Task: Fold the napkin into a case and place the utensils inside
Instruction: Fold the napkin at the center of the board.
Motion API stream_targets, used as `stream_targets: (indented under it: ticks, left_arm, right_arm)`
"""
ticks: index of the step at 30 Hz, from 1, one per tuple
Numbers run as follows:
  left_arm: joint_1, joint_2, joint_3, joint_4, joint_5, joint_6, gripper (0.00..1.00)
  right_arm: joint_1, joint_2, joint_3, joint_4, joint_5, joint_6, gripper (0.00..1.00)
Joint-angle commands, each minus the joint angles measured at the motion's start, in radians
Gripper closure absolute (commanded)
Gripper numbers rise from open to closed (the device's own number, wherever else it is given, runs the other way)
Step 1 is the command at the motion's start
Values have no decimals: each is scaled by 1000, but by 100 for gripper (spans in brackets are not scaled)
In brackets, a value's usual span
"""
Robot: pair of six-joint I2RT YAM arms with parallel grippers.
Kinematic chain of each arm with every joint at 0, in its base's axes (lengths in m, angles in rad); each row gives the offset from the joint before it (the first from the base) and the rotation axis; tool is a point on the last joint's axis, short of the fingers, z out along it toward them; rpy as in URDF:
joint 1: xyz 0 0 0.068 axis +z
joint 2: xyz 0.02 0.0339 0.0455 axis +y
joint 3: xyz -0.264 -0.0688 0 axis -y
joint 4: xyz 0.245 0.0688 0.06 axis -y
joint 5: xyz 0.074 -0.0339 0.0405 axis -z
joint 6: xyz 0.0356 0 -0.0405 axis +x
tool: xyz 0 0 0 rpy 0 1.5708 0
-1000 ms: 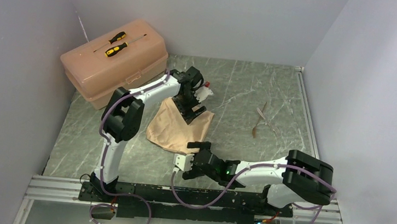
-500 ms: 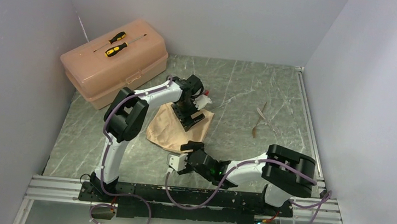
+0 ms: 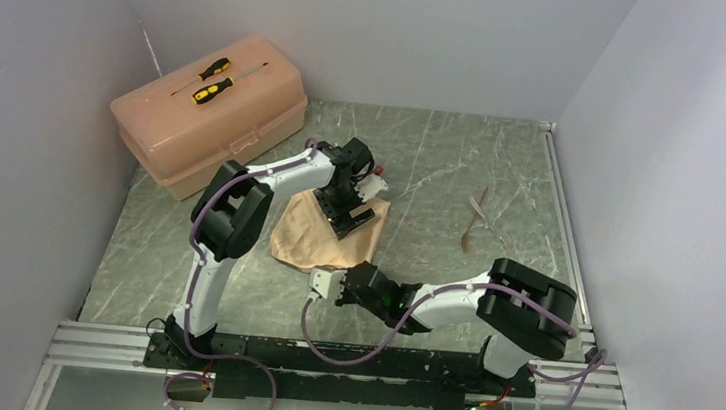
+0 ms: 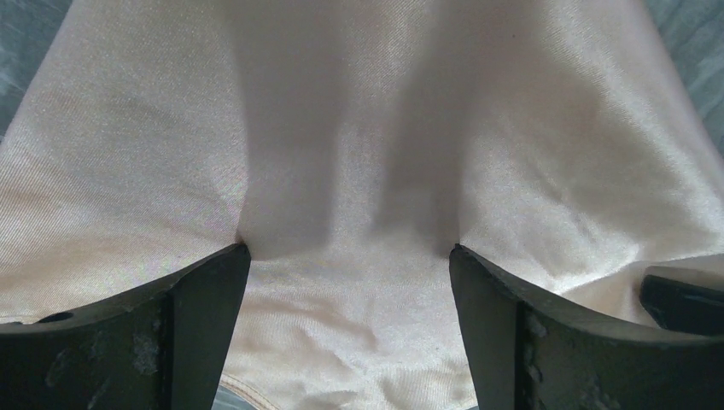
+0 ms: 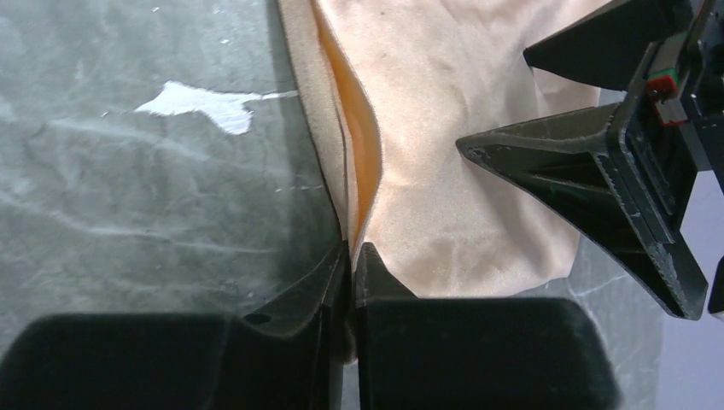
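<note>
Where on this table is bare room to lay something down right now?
Bare grey-green marble tabletop lies between the peach-tan satin napkin and the thin golden-brown utensils, along the back wall beyond them, and near left, between the pink plastic toolbox and the rail. Crowded: the napkin, with the left fingers pressed on it and the right fingers pinching its near edge.

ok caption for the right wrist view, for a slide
The right gripper pinches the edge of the napkin on the marbled table while the open left gripper presses on the cloth.
</note>
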Motion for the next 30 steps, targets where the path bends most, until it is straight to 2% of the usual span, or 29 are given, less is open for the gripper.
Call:
stream_targets:
  ticks: [1,3,10,19,30]
  left_arm:
    - [0,57,1,21,-4,13,6]
    - [0,62,4,19,-3,13,6]
    - [0,68,14,15,5,17,6]
    - [1,61,0,18,4,23,6]
    - [2,57,-3,14,11,23,6]
  right_arm:
    - [-43,-7,75,-32,-57,62,94]
    - [-70,-9,93,-39,-75,88,100]
    - [-164,-4,120,-38,-146,169,100]
    - [-211,58,112,42,-155,254,100]
    - [-274,113,142,45,-164,338,100]
